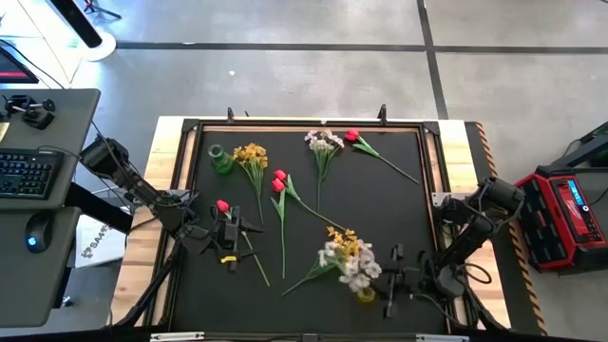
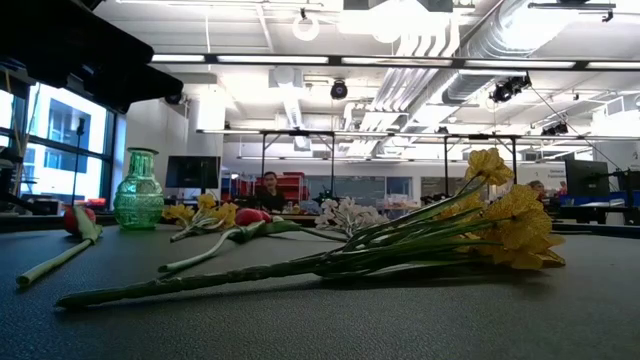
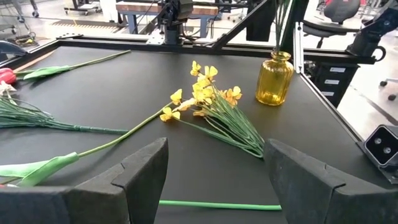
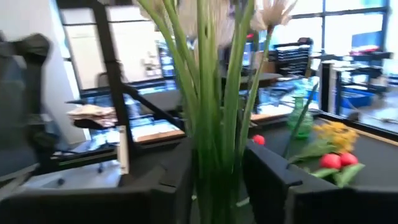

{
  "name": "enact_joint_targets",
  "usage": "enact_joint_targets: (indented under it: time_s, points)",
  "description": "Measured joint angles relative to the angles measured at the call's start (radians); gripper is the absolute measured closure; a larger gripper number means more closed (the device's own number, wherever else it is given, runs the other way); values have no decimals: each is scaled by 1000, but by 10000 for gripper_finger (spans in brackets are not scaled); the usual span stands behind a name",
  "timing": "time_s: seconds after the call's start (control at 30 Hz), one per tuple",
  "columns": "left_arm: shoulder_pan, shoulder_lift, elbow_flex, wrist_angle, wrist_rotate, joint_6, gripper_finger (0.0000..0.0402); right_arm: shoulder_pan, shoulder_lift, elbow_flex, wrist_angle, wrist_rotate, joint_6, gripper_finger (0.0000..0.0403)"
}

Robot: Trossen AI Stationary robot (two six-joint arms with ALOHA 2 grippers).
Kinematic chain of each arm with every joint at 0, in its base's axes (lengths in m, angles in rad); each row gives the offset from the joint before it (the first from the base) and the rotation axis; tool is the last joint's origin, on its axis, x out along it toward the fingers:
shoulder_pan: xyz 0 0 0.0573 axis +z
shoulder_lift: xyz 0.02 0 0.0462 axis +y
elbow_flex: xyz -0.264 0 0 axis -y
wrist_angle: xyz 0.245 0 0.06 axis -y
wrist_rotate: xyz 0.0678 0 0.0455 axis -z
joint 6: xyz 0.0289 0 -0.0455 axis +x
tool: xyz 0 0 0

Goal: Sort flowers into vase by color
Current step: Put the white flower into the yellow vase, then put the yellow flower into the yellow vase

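My left gripper (image 1: 228, 237) (image 3: 214, 180) is open, low over the table's left part. A red tulip (image 1: 221, 205) lies there, its green stem (image 3: 217, 205) on the mat below the gap. My right gripper (image 1: 394, 280) (image 4: 217, 180) is near the right front, shut on a whitish spray (image 1: 356, 271) that stands upright in the yellow vase (image 1: 366, 294) (image 3: 275, 78). A yellow spray (image 1: 344, 242) (image 3: 211, 99) lies on the mat beside that vase. The green vase (image 1: 220, 160) (image 2: 138, 190) stands at the far left. My right gripper pinches the whitish spray's bundle of green stems (image 4: 211, 124) between its two fingers (image 4: 273, 180), coming level from the table's right side and lying across the stems. The stems stand upright, their lower ends going down into the yellow vase (image 3: 283, 37).
Another yellow spray (image 1: 252, 157) lies by the green vase, two red tulips (image 1: 278, 180) near the middle, and a whitish spray (image 1: 323, 142) and a red tulip (image 1: 353, 137) at the far edge. A raised frame (image 1: 304, 123) borders the black mat.
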Motion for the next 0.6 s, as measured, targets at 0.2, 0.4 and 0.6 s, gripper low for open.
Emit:
enact_joint_targets:
  time_s: [0.2, 0.4, 0.6]
  points:
    - [-2, 0, 0, 0, 3, 0, 149, 58, 0, 15, 4, 112, -13, 224]
    - [-7, 0, 0, -1, 3, 1, 149, 109, 0, 136, -62, 267, -116, 209]
    - [-30, 0, 29, -56, -20, 44, 149, 132, -1, 324, -192, 323, -221, 209]
